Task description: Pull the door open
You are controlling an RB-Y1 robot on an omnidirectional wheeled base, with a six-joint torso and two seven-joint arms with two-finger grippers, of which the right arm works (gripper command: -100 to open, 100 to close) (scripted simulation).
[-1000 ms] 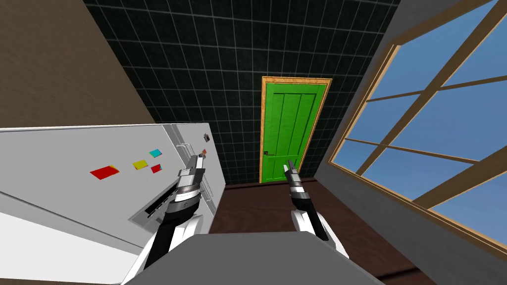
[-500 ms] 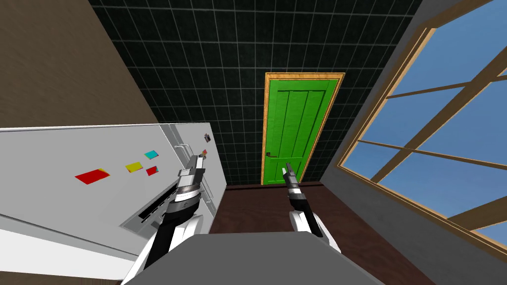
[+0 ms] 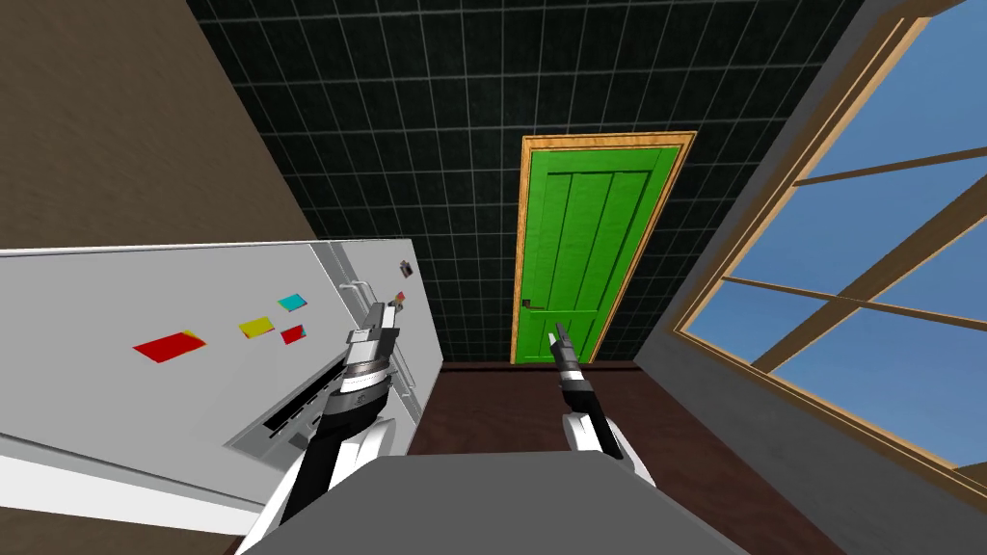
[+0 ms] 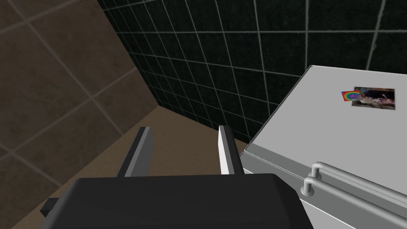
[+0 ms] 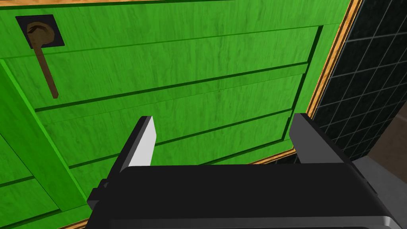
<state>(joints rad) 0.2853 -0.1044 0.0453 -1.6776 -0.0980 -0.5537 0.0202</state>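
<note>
The left gripper (image 3: 390,306), lower centre-left of the head view, is two thin light grey blades on a dark box; the left forearm (image 3: 362,374) behind it is banded silver, grey and black, then runs black between white shells; the right gripper (image 3: 558,329) looks slimmer; the right forearm (image 3: 581,387) is black with one pale band, ending in white; each wrist view's lower edge shows a matte black block with rounded corners.

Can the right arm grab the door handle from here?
Probably not yet. Nothing blocks it, but the door looks a way ahead, and the handle lies off to the side of the open right gripper.
</note>
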